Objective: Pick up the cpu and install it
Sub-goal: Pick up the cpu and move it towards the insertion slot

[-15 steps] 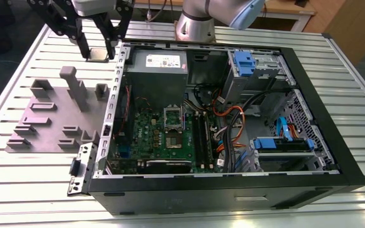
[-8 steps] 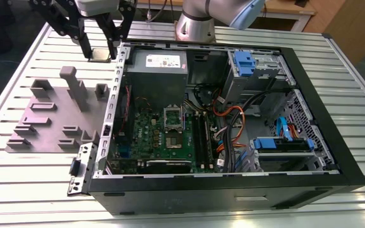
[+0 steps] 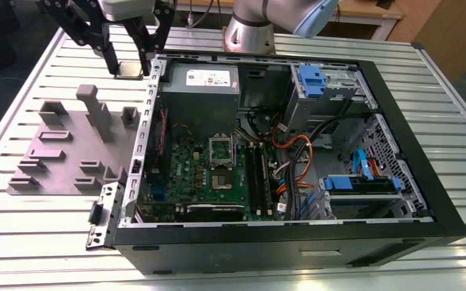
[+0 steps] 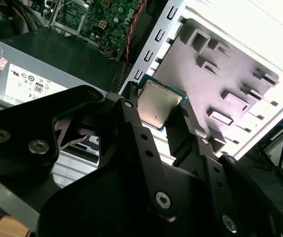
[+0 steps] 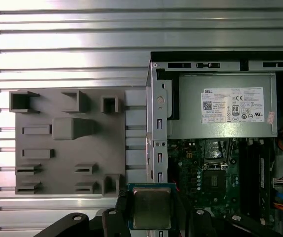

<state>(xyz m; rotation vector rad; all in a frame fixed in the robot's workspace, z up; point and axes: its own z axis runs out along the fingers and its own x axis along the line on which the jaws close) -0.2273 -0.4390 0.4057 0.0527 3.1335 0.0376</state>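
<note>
Grey plastic fixture (image 3: 71,145): laid on the slatted table (image 3: 39,242), exterior view's left.
Gripper (image 3: 129,62): fingers clamped on opposite edges of the cpu (image 4: 156,102), which is held aloft beside the open computer case's (image 3: 427,182) far-left corner; the edge grip likely spares its contacts.
Motherboard socket (image 3: 221,148): seen unoccupied.

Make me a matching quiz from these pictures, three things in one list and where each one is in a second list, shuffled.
Things:
1. cpu
2. fixture
3. power supply

Places:
A. inside the case
B. between the fingers of the gripper
C. on the table, outside the case

Pairs: 1-B, 2-C, 3-A
</note>
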